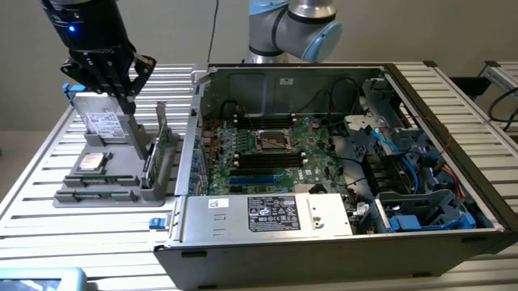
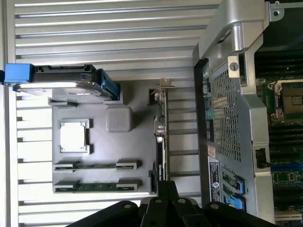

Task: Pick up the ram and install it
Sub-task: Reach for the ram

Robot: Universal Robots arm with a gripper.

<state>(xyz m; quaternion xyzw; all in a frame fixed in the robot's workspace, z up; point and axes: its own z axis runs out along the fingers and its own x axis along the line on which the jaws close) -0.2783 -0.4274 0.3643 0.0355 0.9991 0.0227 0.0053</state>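
Exterior view. Item 1: slatted metal table (image 1: 33,182), with bare strips open along the exterior view's left and in front of the tray. Item 2: grey fixture tray (image 1: 121,198), its edge just beside the open computer case (image 1: 324,242), with a narrow gap between them. On the tray, far to near: hard drive (image 1: 104,124) upright, processor chip (image 1: 93,161) flat, then 2 long holders. The ram (image 1: 96,195) stands on its long edge in the nearest holder along the tray's front edge and is hard to make out here. The expansion card (image 1: 159,142) stands upright at the tray's case-side edge. Item 3: gripper (image 1: 127,104), black, hanging in front of the hard drive and well above the ram, pincer closed and empty. The arm is cut off by the frame's upper edge. Item 4: motherboard (image 1: 312,130), with dark memory slots (image 1: 267,160) either side of the processor socket (image 1: 275,140). Cables (image 1: 380,145) crowd the case at the exterior view's right. Wrist view. Gripper (image 2: 165,189) with fingertips meeting, near the end of the expansion card (image 2: 161,142), which is seen edge-on between the tray (image 2: 137,101) and the case's perforated wall (image 2: 227,118). The ram (image 2: 97,186) shows as a green strip between 2 grey end clips. The second holder (image 2: 97,165) shows a darker strip, contents unclear. The processor chip (image 2: 74,136) and the hard drive (image 2: 61,84) follow in line; the drive is edge-on with blue tabs.
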